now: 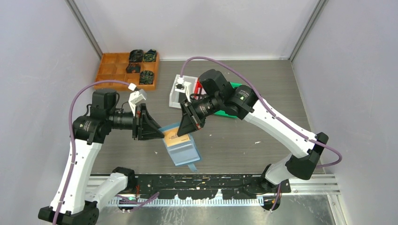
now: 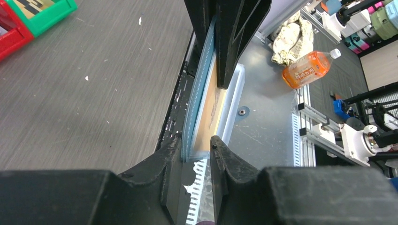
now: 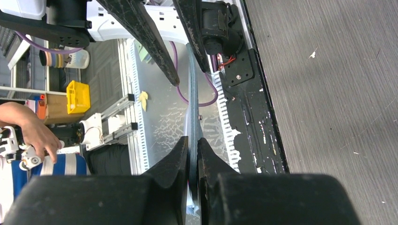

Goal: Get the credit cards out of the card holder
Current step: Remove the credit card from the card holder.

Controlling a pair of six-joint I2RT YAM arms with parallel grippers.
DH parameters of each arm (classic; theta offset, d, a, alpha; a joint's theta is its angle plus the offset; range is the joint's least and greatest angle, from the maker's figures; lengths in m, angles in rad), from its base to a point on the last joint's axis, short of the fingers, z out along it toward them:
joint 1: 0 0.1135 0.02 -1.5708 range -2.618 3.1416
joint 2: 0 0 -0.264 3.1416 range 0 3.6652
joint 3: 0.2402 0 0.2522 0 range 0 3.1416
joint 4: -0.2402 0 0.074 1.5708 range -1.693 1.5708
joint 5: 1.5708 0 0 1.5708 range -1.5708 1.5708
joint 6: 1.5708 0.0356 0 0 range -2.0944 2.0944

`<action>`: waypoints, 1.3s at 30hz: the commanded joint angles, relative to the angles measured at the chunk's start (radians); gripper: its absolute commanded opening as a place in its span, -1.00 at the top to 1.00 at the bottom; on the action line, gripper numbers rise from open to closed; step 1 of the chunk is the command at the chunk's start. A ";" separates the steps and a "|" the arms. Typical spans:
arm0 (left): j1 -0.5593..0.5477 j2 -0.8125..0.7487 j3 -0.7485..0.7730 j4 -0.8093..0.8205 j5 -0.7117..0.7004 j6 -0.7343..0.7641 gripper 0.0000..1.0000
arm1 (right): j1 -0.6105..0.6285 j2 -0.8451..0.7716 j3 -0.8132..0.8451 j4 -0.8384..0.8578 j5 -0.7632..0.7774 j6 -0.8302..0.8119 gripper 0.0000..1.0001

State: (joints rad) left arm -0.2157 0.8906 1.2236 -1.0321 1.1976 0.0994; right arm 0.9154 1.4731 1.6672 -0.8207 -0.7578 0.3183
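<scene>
- Right gripper [image 3: 193, 140]: jaws pressed together on a thin slate-blue edge of the card holder [image 1: 185, 152], which runs straight out from between the tips.
- Left gripper [image 2: 197, 145]: jaws narrowly spread, astride the holder's opposite end. One finger [image 2: 162, 164] lies against the blue outer layer; whether the other one presses cannot be told.
- Card holder: held off the table [image 2: 94, 93], spanning from one pair of jaws to the other, its layers parted.
- Credit card [image 2: 209, 117]: tan-orange, seated between the holder's blue layer and a paler layer, in line with the gap of the left jaws. Its far end passes behind a finger of the right gripper.
- Red bin [image 2: 9, 35] and green bin [image 2: 42, 11]: on the table, well apart from the left jaws, off to their left.
- Orange bottle [image 2: 307, 69]: lying off the table, well to the right of the left jaws.
</scene>
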 commanded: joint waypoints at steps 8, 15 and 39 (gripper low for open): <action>0.001 -0.003 0.036 -0.089 0.055 0.101 0.39 | 0.006 0.010 0.090 -0.026 -0.025 -0.042 0.98; 0.001 0.005 0.060 -0.108 0.073 0.107 0.37 | 0.011 0.003 0.088 -0.027 -0.028 -0.057 0.98; 0.001 0.004 -0.006 -0.020 0.164 -0.015 0.63 | 0.081 0.120 0.236 0.017 -0.094 -0.108 0.94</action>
State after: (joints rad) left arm -0.2157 0.8848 1.2072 -1.0233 1.3151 0.0528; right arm 0.9951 1.5959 1.8355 -0.8623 -0.8101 0.2157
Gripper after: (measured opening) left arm 0.200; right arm 0.148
